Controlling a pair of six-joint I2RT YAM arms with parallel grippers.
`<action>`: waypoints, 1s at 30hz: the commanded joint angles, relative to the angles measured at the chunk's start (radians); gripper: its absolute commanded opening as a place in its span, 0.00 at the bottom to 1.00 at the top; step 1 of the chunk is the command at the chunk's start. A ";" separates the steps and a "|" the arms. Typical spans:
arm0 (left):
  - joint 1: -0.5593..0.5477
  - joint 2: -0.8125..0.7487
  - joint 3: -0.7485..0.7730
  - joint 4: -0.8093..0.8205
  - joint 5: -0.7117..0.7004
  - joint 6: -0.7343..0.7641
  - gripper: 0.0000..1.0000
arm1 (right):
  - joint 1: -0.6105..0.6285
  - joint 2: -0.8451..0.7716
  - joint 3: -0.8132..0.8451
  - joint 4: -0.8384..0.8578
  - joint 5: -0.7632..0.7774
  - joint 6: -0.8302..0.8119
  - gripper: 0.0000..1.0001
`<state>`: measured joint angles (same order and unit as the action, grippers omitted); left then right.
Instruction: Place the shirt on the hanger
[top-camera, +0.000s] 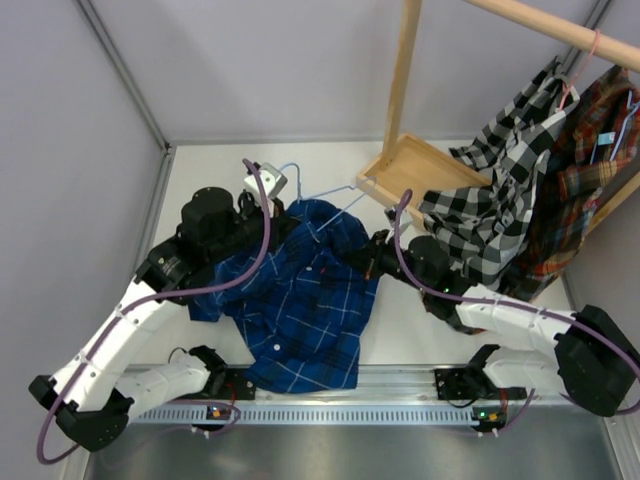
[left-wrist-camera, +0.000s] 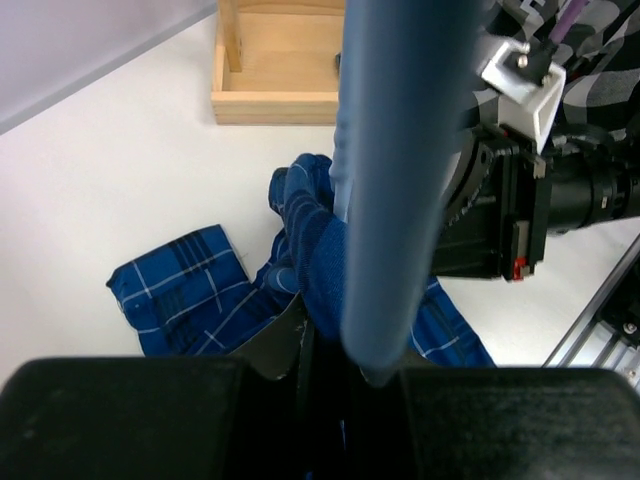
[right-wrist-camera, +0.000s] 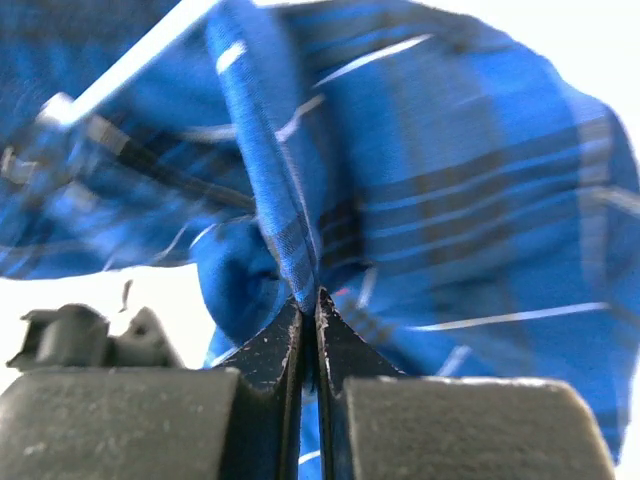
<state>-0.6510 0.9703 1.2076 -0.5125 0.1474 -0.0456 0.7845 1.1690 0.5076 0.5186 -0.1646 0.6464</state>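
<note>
The dark blue plaid shirt (top-camera: 305, 300) lies crumpled on the white table between my arms, its collar end lifted. The light-blue wire hanger (top-camera: 335, 190) sticks out at the shirt's far edge, its lower part hidden in the cloth. My left gripper (top-camera: 285, 212) is at the shirt's top left. In the left wrist view it (left-wrist-camera: 340, 365) is shut on the hanger (left-wrist-camera: 385, 180), a blurred blue bar, with shirt cloth (left-wrist-camera: 310, 250) bunched against it. My right gripper (top-camera: 365, 252) is at the shirt's top right. In the right wrist view it (right-wrist-camera: 310, 300) is shut on a fold of shirt (right-wrist-camera: 285, 220).
A wooden rack base (top-camera: 415, 170) and post (top-camera: 403, 70) stand just behind the shirt. A black-and-white checked shirt (top-camera: 500, 200) and a red-brown plaid shirt (top-camera: 590, 170) hang at the right on the rail. A metal rail (top-camera: 350, 385) runs along the near edge. Walls close the left and back.
</note>
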 joint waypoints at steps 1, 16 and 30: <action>0.001 -0.064 0.036 -0.018 0.006 0.013 0.00 | -0.043 -0.042 0.104 -0.149 0.160 -0.099 0.00; -0.001 -0.254 -0.161 -0.046 0.101 0.154 0.00 | -0.399 0.179 0.546 -0.629 -0.200 -0.185 0.00; -0.165 -0.018 -0.079 -0.210 -0.301 0.147 0.00 | -0.348 0.264 0.838 -0.856 -0.046 -0.329 0.00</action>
<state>-0.8082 0.9146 1.0714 -0.5961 -0.0250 0.1070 0.4160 1.4387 1.2308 -0.2932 -0.3283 0.3954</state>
